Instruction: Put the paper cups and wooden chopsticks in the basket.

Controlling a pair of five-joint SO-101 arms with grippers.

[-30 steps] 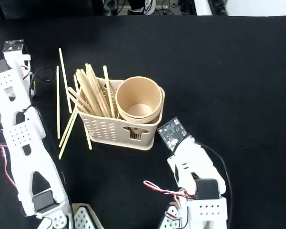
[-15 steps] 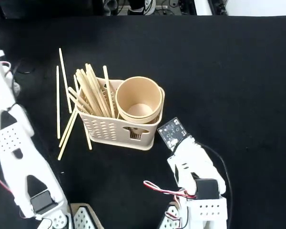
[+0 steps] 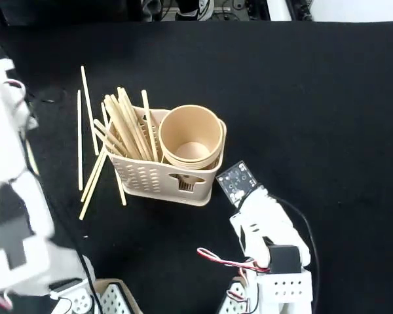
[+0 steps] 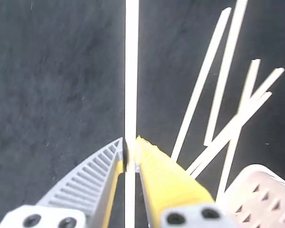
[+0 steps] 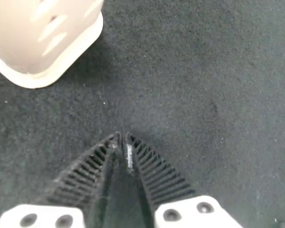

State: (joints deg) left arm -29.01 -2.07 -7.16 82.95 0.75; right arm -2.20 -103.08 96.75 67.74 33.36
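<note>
spreading across the high view, the desk [image 3: 327, 131] wears a black cloth with a faint nap; past its twelve o'clock edge runs a strip of dark gear and a white patch. the left arm [image 3: 6, 163], white, fills the nine o'clock edge, and the right arm [image 3: 268, 229] stands at five o'clock of the basket [image 3: 160, 180]. that basket, cream plastic with slotted walls, rests a little toward ten o'clock of the desk's middle. nested paper cups [image 3: 190, 137], tan and open-mouthed, stand upright in its three o'clock end. a bundle of pale wooden chopsticks [image 3: 128, 127] leans in its nine o'clock end, tips fanning toward eleven o'clock. loose chopsticks [image 3: 80, 140] lie on the cloth at nine o'clock of the basket, some touching its wall. the left claw [image 4: 129, 147] pinches a single chopstick [image 4: 131, 71] between its tips. the right claw [image 5: 119, 140] is pressed together, tip to tip, over bare cloth near the basket's corner.
</note>
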